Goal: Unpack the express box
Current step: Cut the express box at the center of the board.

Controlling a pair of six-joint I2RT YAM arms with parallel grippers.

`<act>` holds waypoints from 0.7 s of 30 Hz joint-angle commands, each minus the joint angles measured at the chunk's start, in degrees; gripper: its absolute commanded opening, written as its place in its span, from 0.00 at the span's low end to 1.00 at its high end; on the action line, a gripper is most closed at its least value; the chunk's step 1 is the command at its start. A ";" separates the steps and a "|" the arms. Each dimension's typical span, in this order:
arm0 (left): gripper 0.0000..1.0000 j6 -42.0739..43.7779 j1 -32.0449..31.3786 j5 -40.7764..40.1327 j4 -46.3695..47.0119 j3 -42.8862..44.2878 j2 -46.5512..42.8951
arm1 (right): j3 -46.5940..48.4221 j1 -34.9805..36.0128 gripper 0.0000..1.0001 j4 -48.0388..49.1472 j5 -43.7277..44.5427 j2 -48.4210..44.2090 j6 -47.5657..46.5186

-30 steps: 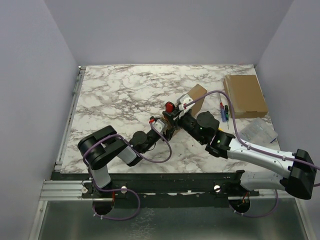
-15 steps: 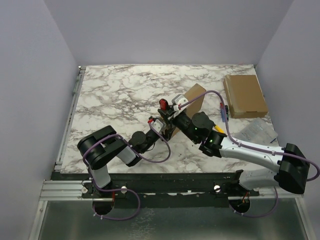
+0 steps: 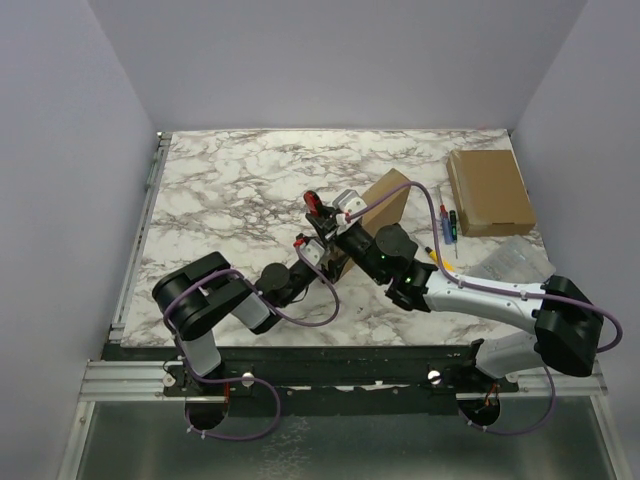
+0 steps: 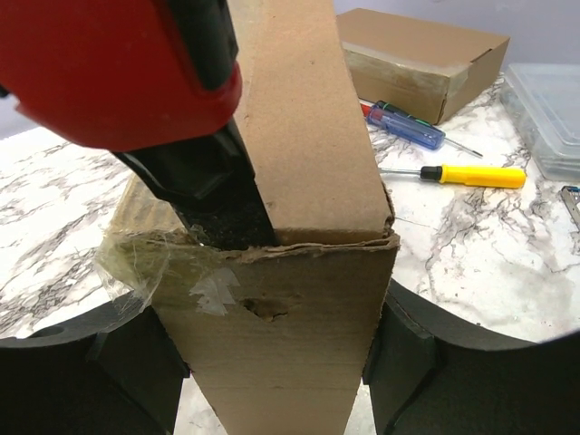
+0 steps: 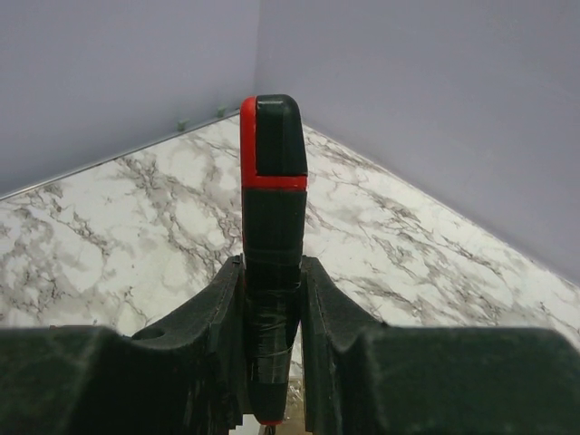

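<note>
The small cardboard express box (image 3: pixel 378 203) lies on the marble table, its near end clamped in my left gripper (image 3: pixel 322 254). In the left wrist view the box (image 4: pixel 308 136) sits between both black fingers (image 4: pixel 412 362), with torn tape at its left edge. My right gripper (image 3: pixel 332 226) is shut on a red and black utility knife (image 3: pixel 311 203). The knife (image 4: pixel 118 72) rests its lower end on the box's near top edge at the left side. In the right wrist view the knife handle (image 5: pixel 272 181) stands upright between my shut fingers (image 5: pixel 331 308).
A second, larger cardboard box (image 3: pixel 490 190) lies at the back right. Two screwdrivers, blue (image 4: pixel 408 127) and yellow (image 4: pixel 471 175), lie beside it. A clear plastic container (image 3: pixel 515 262) sits at the right edge. Grey walls close in the table.
My right gripper has carried the knife leftward across the box at its near end by the left gripper. The left gripper and the box have stayed in place.
</note>
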 commanded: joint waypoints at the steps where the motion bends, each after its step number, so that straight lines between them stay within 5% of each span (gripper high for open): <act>1: 0.33 1.11 -0.64 4.13 15.08 -3.71 2.00 | -0.45 -0.07 0.00 8.91 -2.43 -1.39 -4.74; 8: 0.33 -1.36 -0.67 4.59 14.87 -3.49 2.38 | -5.82 -0.07 0.00 16.46 -2.00 -2.34 -4.21; 10: 0.45 -2.22 -0.68 3.94 14.51 -3.57 2.14 | -6.05 -0.06 0.00 14.68 0.27 -3.34 -3.80; 13: 0.77 -5.48 -0.74 1.11 14.35 -4.02 1.24 | -8.51 -0.07 0.00 14.64 0.53 -5.83 -2.62; 21: 0.98 -12.92 -0.82 0.55 3.07 -5.94 -12.43 | -9.30 -0.07 0.00 9.21 0.13 -7.38 -3.09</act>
